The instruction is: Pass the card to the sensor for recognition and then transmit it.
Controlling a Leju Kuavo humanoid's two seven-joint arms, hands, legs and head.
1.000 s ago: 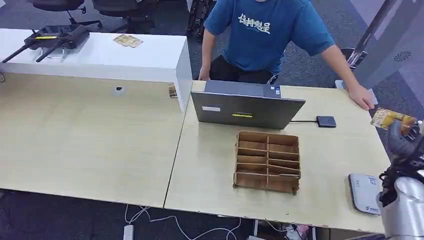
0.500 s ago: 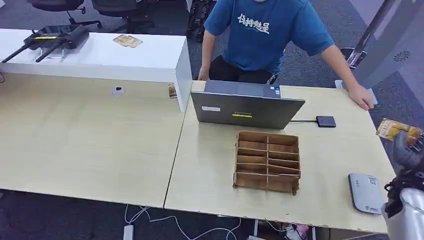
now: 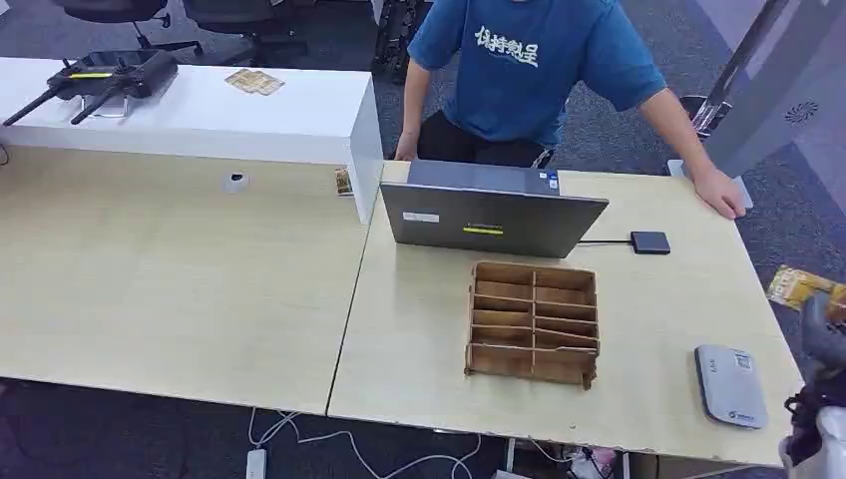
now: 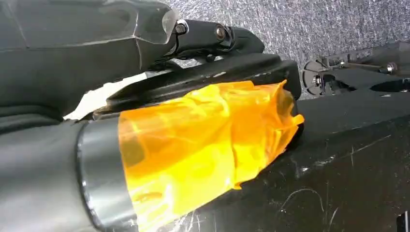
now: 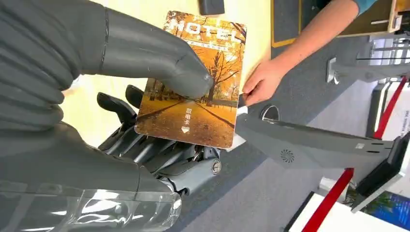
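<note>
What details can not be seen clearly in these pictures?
- Right hand: cut by the head view's edge.
- Card: the thumb covers part of its face in the right wrist view.
- Left hand: cannot be made out in the left wrist view; orange tape covers its middle.

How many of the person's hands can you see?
2. One hand is near the grey laptop; the other hand rests near the pale wooden table's far right corner.

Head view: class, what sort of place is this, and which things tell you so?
Probably an office mocked up as a hotel desk: pale desks, a laptop, grey carpet, and a card marked HOTEL in the right hand.
</note>
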